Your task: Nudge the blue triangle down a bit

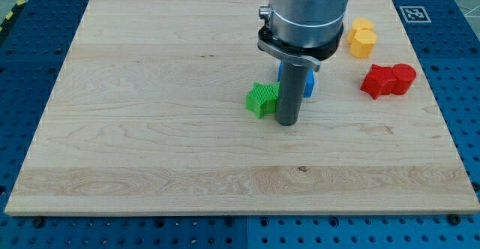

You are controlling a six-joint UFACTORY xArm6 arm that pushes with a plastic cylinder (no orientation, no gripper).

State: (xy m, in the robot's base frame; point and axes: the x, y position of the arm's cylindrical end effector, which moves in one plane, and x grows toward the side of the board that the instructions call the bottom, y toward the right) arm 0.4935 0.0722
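Near the board's middle, a little toward the view's right and top, the blue triangle lies mostly hidden behind my rod, only a little blue showing at the rod's left and right edges. My tip rests on the wood just right of the green star, close to touching it, and on the bottom side of the blue block; the rod carries nothing, being a bare pusher with nothing to open or close. I judge the triangle light, rigid and quick to slide on smooth wood, likely to spin if pushed off-centre, so contact belongs on the middle of its top-side face, pressing toward the view's bottom. With so little of it visible, I cannot tell which way its apex points or where its long axis runs. To nudge it down, my tip would first have to get round to its far side. The yellow block and the red block sit close together at the right.
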